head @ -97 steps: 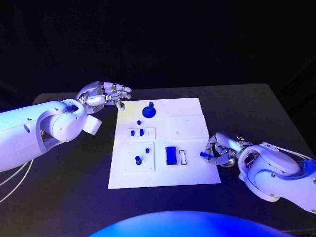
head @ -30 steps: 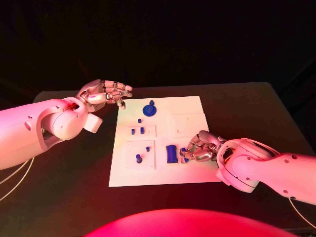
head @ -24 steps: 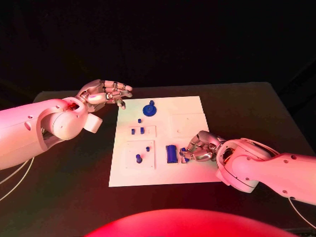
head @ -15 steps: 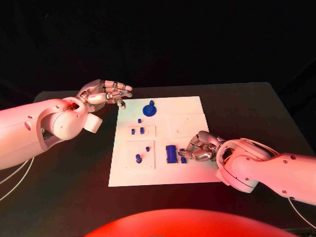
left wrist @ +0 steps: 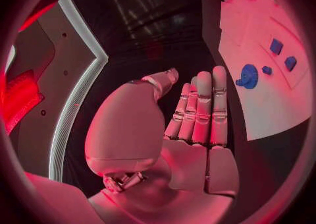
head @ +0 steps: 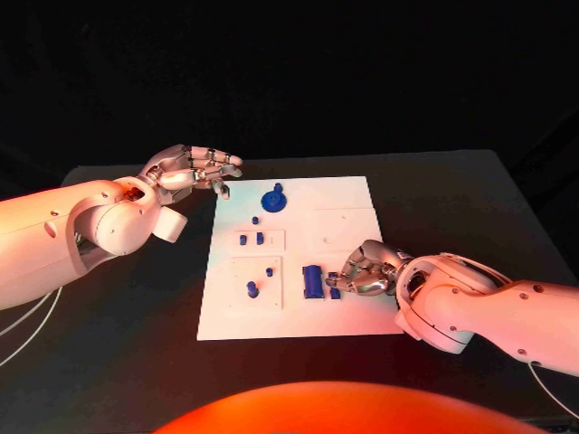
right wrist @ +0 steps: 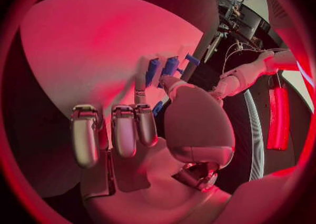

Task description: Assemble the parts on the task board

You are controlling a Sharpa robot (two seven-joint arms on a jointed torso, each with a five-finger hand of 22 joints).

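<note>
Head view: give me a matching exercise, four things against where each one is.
Things:
1. left hand
2. right hand
3. round blue part
4. tall blue block

Places:
A. far end of the task board
B. beside the right hand, near the board's front
C. off the board, at its far left corner
D. over the board's right edge, fingers down by a small blue piece

Pairs: 1-C, 2-D, 3-A, 4-B

White task board lies flat at my table's centre; small blue parts sit across it.
</note>
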